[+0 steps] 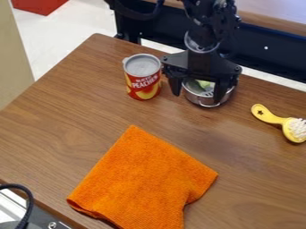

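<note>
Claw (197, 97): hangs fingers-down at the small metal pot (199, 100), spread well apart, with nothing seen pinched between. Checked relation of claw to pot: lies directly under and partly behind the fingers, close to centred below the wrist, with only a slight offset toward the view's right edge. Places one finger (174, 85) just outside the pot's wall on the can side, near the rim. Carries the other finger (222, 87) across the pot's brush side, overlapping rim and wall in the view. Cannot tell there between inside the rim and in front of it, nor confirm contact at either fingertip.

Opens side to side across the pot, roughly parallel to the view's bottom edge. Finds no long axis on the pot, being round; takes direction instead from a wire handle (208, 105) on the camera side, facing away from the arm. Holds, inside the pot, a green item (205, 84), partly hidden.

Logged around the pot: toward the view's left edge, near, an upright peach can (143, 79); toward the right edge, apart, a yellow brush (275, 120), bristle end farther from the pot; toward the camera, well apart, an orange cloth (143, 179), spread on the wooden table (71, 116).
</note>
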Controlling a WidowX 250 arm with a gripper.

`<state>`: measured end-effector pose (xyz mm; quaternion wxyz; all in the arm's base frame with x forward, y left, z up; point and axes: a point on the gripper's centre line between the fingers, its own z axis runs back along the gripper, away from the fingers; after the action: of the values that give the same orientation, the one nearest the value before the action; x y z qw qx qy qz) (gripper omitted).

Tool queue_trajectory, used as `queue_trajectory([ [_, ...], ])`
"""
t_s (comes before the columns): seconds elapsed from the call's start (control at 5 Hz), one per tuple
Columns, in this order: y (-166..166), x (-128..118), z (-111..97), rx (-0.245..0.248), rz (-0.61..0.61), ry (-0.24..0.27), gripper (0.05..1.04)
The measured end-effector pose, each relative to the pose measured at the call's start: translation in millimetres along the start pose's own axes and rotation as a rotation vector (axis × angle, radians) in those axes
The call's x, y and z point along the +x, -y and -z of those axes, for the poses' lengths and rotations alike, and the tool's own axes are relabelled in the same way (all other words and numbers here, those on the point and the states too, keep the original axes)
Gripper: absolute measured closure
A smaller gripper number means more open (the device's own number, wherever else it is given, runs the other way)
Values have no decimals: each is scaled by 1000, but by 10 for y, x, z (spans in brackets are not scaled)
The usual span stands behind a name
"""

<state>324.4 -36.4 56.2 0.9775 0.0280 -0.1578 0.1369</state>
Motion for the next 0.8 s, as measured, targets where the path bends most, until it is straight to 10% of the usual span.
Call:
queue_trajectory([
  [0.4,6,64,94,37,-75,-15,84],
  [0.8,35,460,122,83,-344,98,84],
])
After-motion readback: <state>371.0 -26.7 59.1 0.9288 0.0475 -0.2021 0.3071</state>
